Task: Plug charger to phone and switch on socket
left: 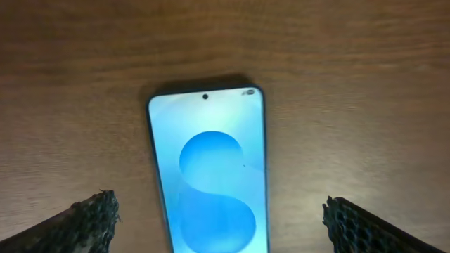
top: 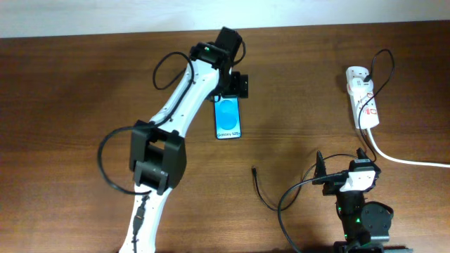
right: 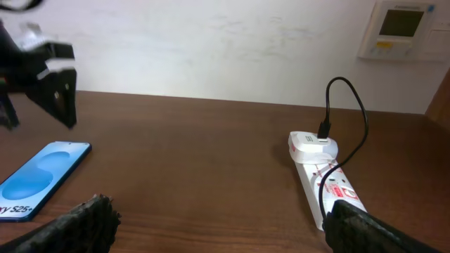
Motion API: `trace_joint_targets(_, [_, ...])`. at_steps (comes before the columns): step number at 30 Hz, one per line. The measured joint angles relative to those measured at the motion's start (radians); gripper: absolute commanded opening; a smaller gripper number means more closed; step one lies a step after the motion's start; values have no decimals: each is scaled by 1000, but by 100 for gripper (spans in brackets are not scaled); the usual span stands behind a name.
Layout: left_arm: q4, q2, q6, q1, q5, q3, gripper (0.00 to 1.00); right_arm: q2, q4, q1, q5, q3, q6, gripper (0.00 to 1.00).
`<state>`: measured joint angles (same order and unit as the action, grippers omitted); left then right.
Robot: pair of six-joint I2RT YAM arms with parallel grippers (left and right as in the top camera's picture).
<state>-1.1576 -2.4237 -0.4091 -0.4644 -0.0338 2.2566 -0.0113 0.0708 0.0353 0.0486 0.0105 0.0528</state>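
Overhead and wrist views of a brown wooden desk (top: 84, 84). The phone (top: 228, 118) lies flat and screen up left of centre, with its dark lettering at the near end. The left hand (top: 232, 90) hangs over the phone's far end, released and grasping nothing. In the left wrist view its two fingers (left: 91, 218) stand wide, one on each side of the phone and clear of its edges.

The socket (top: 363, 98) lies at the far right, a white adapter (right: 313, 146) seated in its far end and a thick white cord (top: 401, 160) running off to the right. The charger (top: 259, 186) rises from the adapter in a loop. Its free plug tip (top: 254, 169) rests on the desk near centre, nearer than the phone and to its right, well apart from it.

The right hand (top: 342, 158) sits at the near right, fingers pointing far, released and empty, just right of the plug tip. A wall panel (right: 401, 28) shows in the right wrist view.
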Motion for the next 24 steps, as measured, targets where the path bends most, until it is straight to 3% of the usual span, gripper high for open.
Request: trace_joint_targets(24, [29,-74,-85,-32,121,1,99,0,0,0,0,0,0,98])
